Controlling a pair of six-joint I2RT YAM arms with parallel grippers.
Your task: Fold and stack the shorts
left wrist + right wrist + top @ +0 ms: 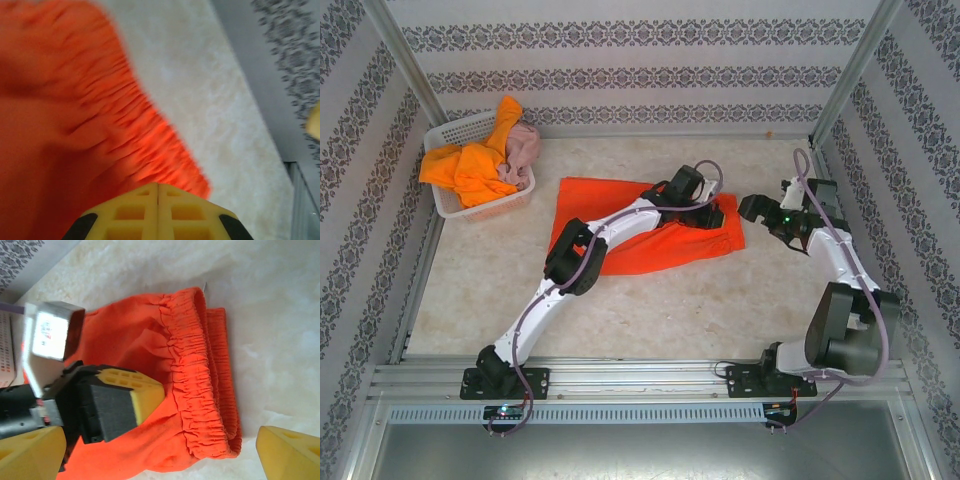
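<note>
From above, the red-orange shorts (620,225) are seen spread flat on the middle of the desk (650,310). The left hand (705,212) is set down on their right part. The right hand (760,210) is held just beside their right edge, apart from the cloth. A white mesh basket (445,200) is seen at the far left corner, with the bright orange shorts (470,165) and the dusty pink shorts (525,150) heaped in it.

In the left wrist view, the yellow fingers (130,215) are pressed together over the orange cloth, just inside the gathered waistband (145,135). Whether a fold is caught between them cannot be told.

In the right wrist view, the right hand's fingers (290,455) are spread wide apart, with nothing between them but the waistband end of the shorts lying below. The left hand's closed tip is seen touching the cloth beside the waistband.
</note>
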